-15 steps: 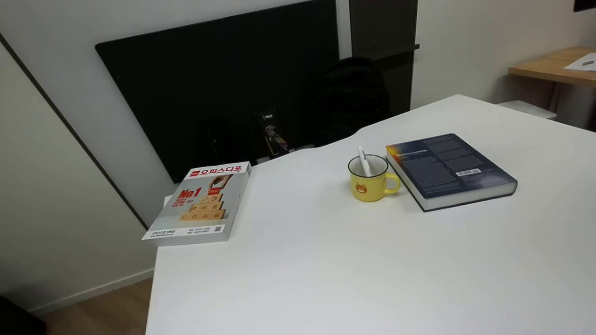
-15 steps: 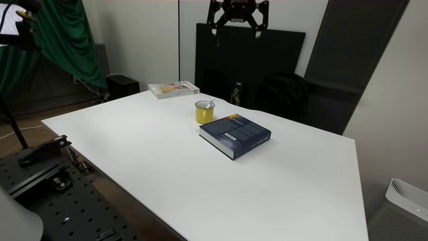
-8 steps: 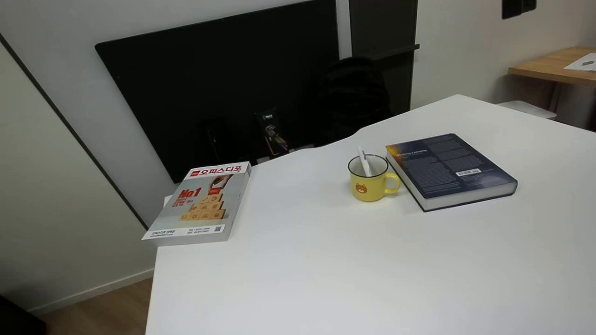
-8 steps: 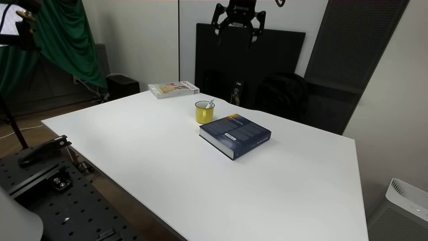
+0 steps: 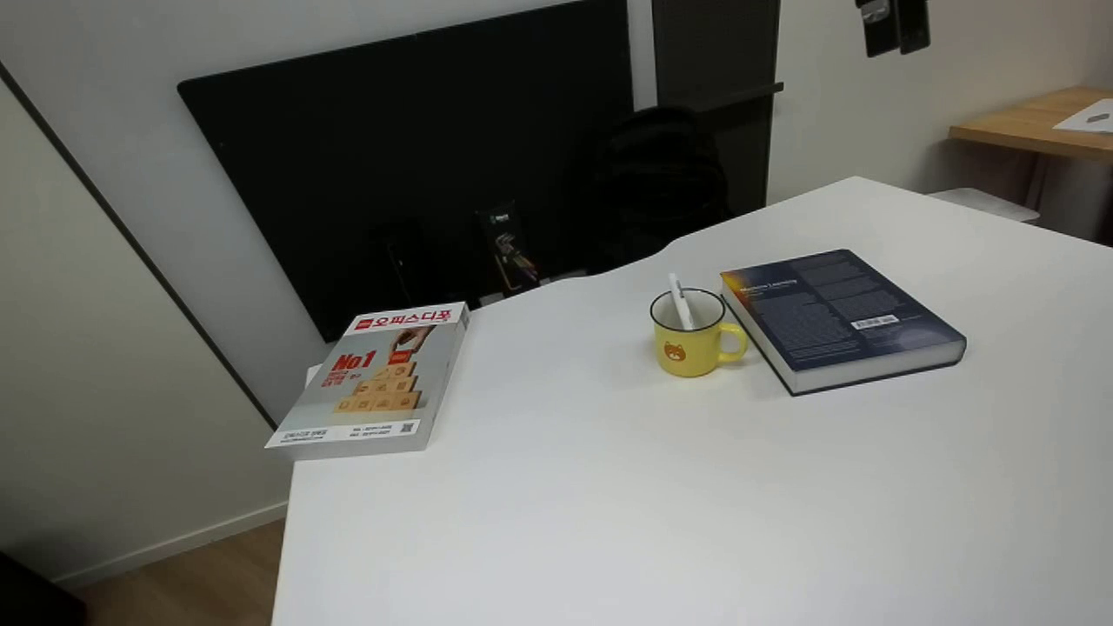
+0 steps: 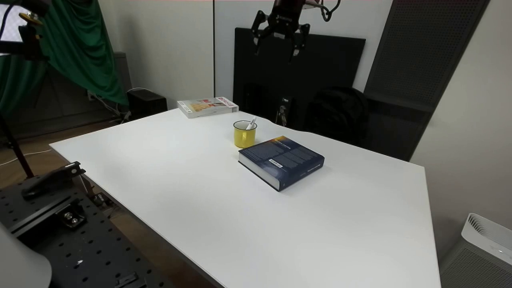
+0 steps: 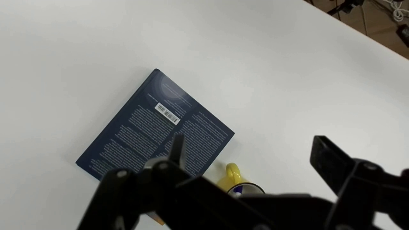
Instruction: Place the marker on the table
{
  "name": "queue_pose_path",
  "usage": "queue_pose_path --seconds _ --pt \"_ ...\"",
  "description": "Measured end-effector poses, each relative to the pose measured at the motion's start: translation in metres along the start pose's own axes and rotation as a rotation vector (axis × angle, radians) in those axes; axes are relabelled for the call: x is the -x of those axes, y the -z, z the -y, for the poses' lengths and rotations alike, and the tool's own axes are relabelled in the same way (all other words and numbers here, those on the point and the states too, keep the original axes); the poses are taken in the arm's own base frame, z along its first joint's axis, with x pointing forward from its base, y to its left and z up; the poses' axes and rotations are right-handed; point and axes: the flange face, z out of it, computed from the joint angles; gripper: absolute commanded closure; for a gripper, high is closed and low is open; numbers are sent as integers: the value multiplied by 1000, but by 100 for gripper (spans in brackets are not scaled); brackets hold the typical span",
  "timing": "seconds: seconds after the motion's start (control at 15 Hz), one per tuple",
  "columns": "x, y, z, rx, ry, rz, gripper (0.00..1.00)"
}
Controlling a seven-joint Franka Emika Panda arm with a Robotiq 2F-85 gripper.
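The marker is a white stick that leans inside the yellow mug, its upper end above the rim. In an exterior view the marker also rises from the mug. In the wrist view the marker's blue end shows inside the mug, and my gripper hides the rest. The mug stands on the white table. My gripper is open and empty, high above the table. Its fingertips show at the top in an exterior view. In the wrist view the fingers are wide apart.
A thick dark blue book lies close beside the mug on its handle side. A white catalogue lies at the table's edge. A black board and a backpack are behind the table.
My gripper has come down into an exterior view and moved left there. Elsewhere it has shifted slightly left, with more of the arm showing. The marker, mug and books have not moved.
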Motion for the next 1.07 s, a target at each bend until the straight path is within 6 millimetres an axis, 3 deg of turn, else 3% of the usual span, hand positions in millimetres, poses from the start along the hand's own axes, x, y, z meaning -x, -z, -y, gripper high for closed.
queue_pose_path --seconds 0.67,1.07 --pt "-3 -1 -5 3 -1 11 0" --pt "-28 -46 -55 -52 -39 80 0"
